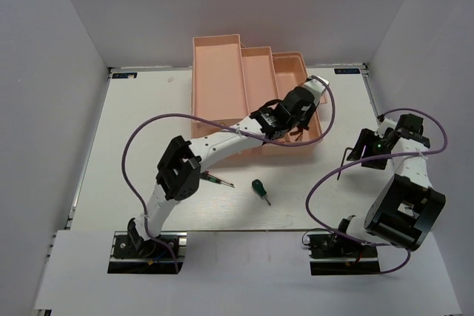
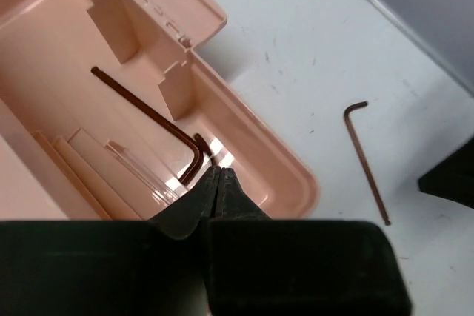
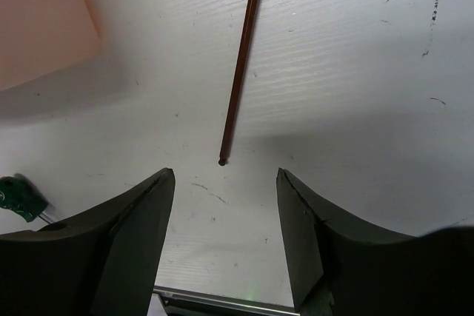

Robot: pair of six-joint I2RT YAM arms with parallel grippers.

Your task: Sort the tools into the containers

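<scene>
My left gripper point(image 2: 218, 172) is shut with nothing between its jaws. Its tips hang inside the front right compartment of the peach-pink toolbox point(image 1: 216, 79), right beside the bend of a dark hex key point(image 2: 144, 111) lying on that compartment's floor. A second hex key point(image 3: 241, 72) lies on the white table to the right of the toolbox point(image 2: 296, 175), also seen in the left wrist view point(image 2: 366, 160). My right gripper point(image 3: 226, 175) stands open just short of that key's long end. A green-handled screwdriver point(image 1: 260, 189) and a slim screwdriver point(image 1: 219, 180) lie on the table in front of the toolbox.
The toolbox's tiers step up toward the back left. My left arm point(image 1: 222, 146) stretches across the table over the toolbox's front wall. Purple cables point(image 1: 326, 183) loop over the table by both arms. Grey walls close in the sides and back.
</scene>
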